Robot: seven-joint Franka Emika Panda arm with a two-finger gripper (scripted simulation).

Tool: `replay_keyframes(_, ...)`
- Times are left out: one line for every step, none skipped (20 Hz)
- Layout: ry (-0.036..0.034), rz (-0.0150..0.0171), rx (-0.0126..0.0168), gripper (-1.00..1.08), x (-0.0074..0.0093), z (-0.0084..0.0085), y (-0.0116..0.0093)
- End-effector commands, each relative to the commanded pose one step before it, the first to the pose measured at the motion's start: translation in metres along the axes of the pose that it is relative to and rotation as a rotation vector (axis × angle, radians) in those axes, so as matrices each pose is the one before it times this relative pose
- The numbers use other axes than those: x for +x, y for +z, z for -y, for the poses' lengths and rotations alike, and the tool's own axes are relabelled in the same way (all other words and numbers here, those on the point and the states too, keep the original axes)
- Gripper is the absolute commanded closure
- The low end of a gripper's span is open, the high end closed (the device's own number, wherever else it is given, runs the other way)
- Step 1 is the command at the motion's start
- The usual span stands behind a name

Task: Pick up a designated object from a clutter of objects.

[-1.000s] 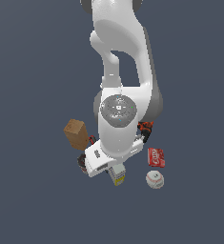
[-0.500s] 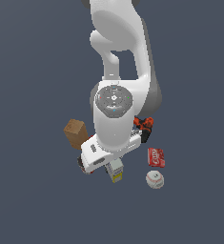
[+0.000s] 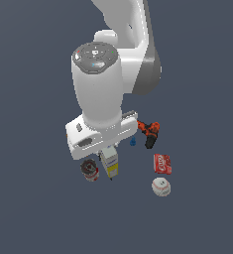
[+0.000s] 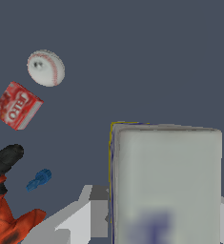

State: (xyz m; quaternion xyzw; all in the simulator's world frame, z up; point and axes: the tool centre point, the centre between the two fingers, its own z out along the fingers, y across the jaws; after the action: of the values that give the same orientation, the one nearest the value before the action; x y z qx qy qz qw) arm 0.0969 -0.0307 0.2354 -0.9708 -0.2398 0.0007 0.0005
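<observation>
Your white arm filled the centre of the exterior view, its wrist pointing down over a dark grey floor (image 3: 33,213). Your gripper (image 3: 109,159) was closed on the small pale carton (image 3: 110,164), which hung below the hand with its yellow band lowest. In the wrist view the carton (image 4: 165,183) filled much of the frame, one finger (image 4: 95,212) pressed against its side.

Taking the carton as the clock's centre in the exterior view: a small can (image 3: 90,170) sat just beside it at 9 o'clock, a tiny blue piece (image 3: 133,142) near at 1 o'clock, and an orange-black power drill (image 3: 149,132) beyond that at 2 o'clock. The flat red box (image 3: 162,163) lay at 3 o'clock, with the white baseball (image 3: 160,186) just below it at 4 o'clock.
</observation>
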Motion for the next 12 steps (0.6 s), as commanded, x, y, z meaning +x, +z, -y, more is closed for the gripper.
replay_keyframes(0.00062,-0.00132,-0.00055,1.08,-0.01647,-0.00626,-0.02531)
replay_keyframes(-0.00005,-0.00044,0.00053,1.08,-0.00686,-0.00264,-0.01045)
replay_keyframes(0.0,0.0,0.0,1.08,-0.00674,-0.00253,-0.0104)
replay_keyframes(0.0,0.0,0.0,1.08,-0.00671,-0.00254,-0.0104)
replay_keyframes(-0.00006,-0.00043,0.00054,1.08,-0.0068,-0.00268,-0.01046)
replay_keyframes(0.0,0.0,0.0,1.08,-0.00668,-0.00257,-0.01043)
replay_keyframes(0.0,0.0,0.0,1.08,-0.00666,-0.00258,-0.01044)
replay_keyframes(0.0,0.0,0.0,1.08,-0.00663,-0.00259,-0.01042)
replay_keyframes(0.0,0.0,0.0,1.08,-0.00658,-0.0026,-0.01039)
replay_keyframes(-0.00009,-0.00047,0.0005,1.08,-0.00665,-0.00274,-0.01039)
replay_keyframes(0.0,0.0,0.0,1.08,-0.00645,-0.00264,-0.01028)
replay_keyframes(0.0,0.0,0.0,1.08,-0.00635,-0.00264,-0.01016)
